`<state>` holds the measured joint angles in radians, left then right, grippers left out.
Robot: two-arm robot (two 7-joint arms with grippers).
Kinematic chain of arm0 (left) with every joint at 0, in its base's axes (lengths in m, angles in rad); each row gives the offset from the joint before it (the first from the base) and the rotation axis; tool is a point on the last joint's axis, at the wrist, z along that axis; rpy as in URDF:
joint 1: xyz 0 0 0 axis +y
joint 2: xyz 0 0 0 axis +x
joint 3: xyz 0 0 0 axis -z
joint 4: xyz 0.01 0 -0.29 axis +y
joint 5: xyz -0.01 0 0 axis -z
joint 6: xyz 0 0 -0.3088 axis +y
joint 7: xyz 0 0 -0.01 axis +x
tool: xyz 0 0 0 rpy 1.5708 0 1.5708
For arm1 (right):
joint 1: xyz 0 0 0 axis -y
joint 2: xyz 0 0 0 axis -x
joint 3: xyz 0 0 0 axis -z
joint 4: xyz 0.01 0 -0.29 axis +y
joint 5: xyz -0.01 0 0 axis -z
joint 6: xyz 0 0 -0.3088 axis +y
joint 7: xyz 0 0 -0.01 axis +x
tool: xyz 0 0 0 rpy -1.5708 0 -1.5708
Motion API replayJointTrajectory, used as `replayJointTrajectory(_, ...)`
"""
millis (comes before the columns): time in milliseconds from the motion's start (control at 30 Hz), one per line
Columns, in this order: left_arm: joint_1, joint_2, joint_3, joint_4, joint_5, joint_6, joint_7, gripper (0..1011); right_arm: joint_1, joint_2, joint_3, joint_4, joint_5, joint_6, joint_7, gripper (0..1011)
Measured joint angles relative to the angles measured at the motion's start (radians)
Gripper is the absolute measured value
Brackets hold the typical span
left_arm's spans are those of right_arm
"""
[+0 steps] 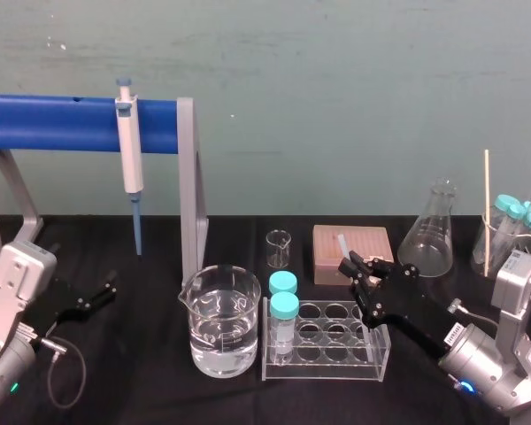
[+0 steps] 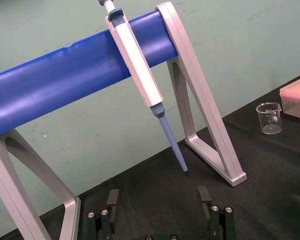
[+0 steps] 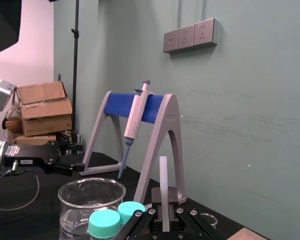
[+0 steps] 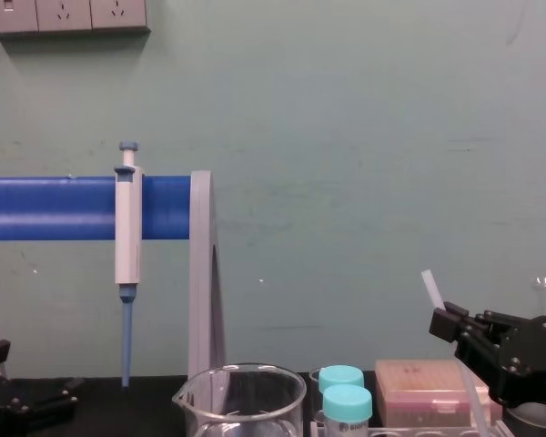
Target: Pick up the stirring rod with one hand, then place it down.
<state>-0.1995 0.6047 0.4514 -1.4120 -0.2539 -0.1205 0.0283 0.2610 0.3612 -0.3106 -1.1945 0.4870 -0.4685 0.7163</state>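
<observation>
Near right, the black right gripper (image 1: pixel 354 267) is clenched on the thin translucent white stirring rod (image 1: pixel 343 243), holding it above the clear plastic tube rack (image 1: pixel 380 356). The rod looks light, stiff, slick and probably brittle, so a gentle mid-length hold seems safest. The large glass beaker (image 1: pixel 219 332) holds clear liquid, and two teal-capped vials (image 1: pixel 284 306) stand in the rack. The left gripper (image 2: pixel 157 197) rests near left, fingers spread.

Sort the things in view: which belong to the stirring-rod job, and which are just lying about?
Job: stirring rod, clamped in the right gripper.

Lying about: pipette, blue stand, big beaker, small beaker, tube rack, two capped vials, pink box, conical flask; left gripper idle at the left.
</observation>
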Motion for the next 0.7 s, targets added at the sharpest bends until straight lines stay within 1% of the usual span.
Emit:
replayJointTrajectory(600,0.000,0.000,0.000,0.000,0.000,0.000,0.000,1000,0.001,0.000,-0.001,0.002,-0.002,0.001,-0.003,68)
replayJointTrajectory(667,0.000,0.000,0.000,0.000,0.000,0.000,0.000,1000,0.001,0.000,-0.001,0.002,-0.002,0.001,-0.003,73)
replayJointTrajectory(700,0.000,0.000,0.000,0.000,0.000,0.000,0.000,1000,0.001,0.000,-0.001,0.002,-0.002,0.001,-0.003,94)
